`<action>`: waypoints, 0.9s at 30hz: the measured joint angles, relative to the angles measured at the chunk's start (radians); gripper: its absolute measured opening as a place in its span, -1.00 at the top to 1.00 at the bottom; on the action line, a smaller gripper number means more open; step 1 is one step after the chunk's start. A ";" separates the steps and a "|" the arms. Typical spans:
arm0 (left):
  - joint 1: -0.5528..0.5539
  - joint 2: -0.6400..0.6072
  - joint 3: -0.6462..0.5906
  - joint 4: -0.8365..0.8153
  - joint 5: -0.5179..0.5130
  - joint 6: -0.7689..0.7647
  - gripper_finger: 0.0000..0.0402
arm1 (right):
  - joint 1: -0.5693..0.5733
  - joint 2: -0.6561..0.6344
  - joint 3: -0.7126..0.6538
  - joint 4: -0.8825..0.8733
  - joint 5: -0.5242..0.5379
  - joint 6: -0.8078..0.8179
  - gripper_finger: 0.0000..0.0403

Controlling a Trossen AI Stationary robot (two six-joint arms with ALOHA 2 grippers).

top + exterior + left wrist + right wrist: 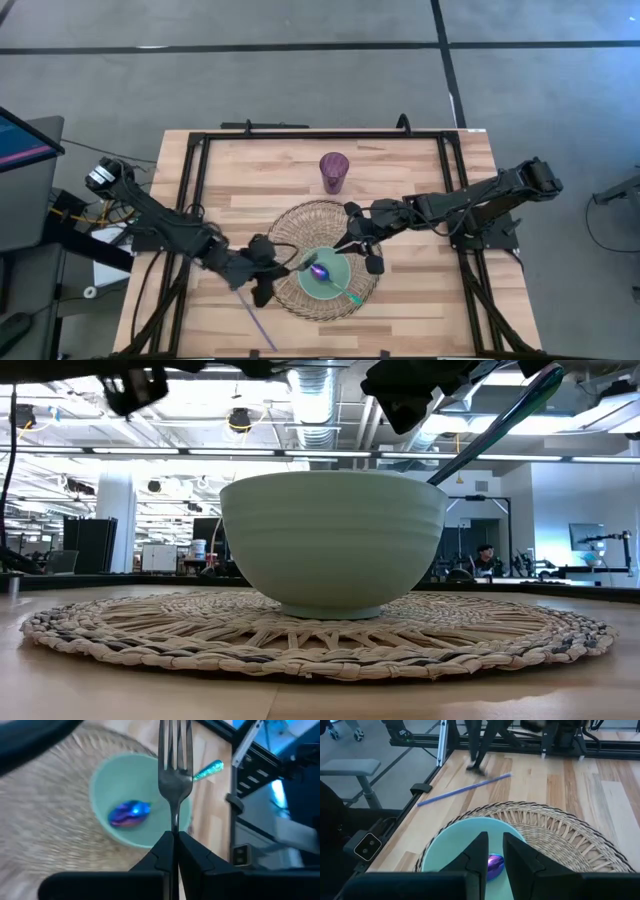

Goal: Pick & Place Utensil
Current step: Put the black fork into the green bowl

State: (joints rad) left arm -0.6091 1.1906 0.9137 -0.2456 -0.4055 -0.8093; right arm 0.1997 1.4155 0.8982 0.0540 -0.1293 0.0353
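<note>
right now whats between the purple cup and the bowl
Only woven placemat lies between the purple cup and the bowl, seen in the high view.

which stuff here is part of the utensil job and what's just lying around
In the job:
- fork, held by the left end effector
- pale green bowl
- spoon resting in the bowl
- right end effector, above the bowl

Lying about:
- woven mat
- purple cup
- purple straw

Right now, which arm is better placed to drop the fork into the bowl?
Left. The left gripper is shut on the fork, its tines over the bowl. The right gripper holds nothing.
</note>
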 joint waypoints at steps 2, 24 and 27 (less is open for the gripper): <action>0.049 0.037 0.022 0.001 0.102 -0.008 0.93 | 0.000 0.000 0.000 0.012 0.000 0.000 0.74; 0.402 0.315 0.095 0.007 0.853 -0.384 0.92 | 0.006 0.155 0.024 0.040 -0.026 0.037 0.74; 0.410 0.328 0.095 0.009 0.879 -0.411 0.92 | -0.006 0.194 0.053 0.059 -0.100 0.037 0.74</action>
State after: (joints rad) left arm -0.1989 1.5189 1.0092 -0.2367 0.4732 -1.2206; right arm 0.1941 1.6091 0.9507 0.1129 -0.2294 0.0723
